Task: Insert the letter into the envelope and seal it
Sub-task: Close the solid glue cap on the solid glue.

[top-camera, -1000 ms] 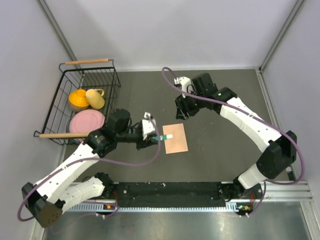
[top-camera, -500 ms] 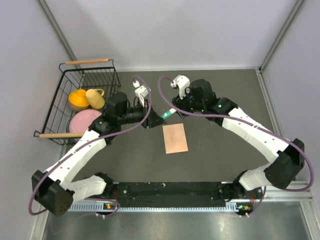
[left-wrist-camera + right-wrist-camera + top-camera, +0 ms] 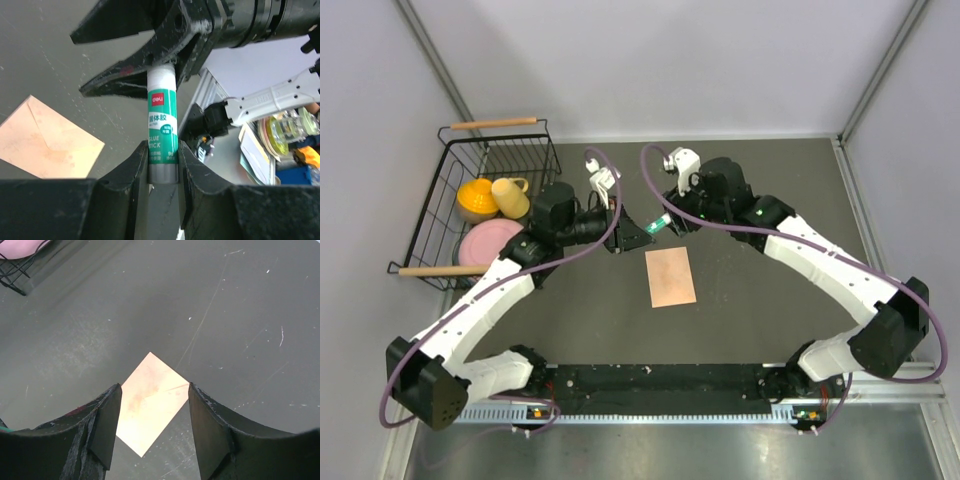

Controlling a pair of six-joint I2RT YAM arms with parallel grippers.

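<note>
left gripper (image 3: 162, 146) clenched on the lower barrel of the glue stick (image 3: 161, 115), holding it up off the table (image 3: 770, 330) with the white cap end aimed at the other arm; reads as a handover setup: one claw holds out the stick so the other can take it; right gripper (image 3: 154, 390) released, jaws spread, nothing between them in its own wrist view, just the envelope (image 3: 671, 277) showing through the gap; from the left wrist view its fingers sit right at the cap end, contact unclear; envelope lies flat on the table on the near side of both claws, apart from them; flap creases show, can't tell if it's glued; no letter visible, presumably already inside; risk: right claw closes off-centre and skews the stick in the left grip
</note>
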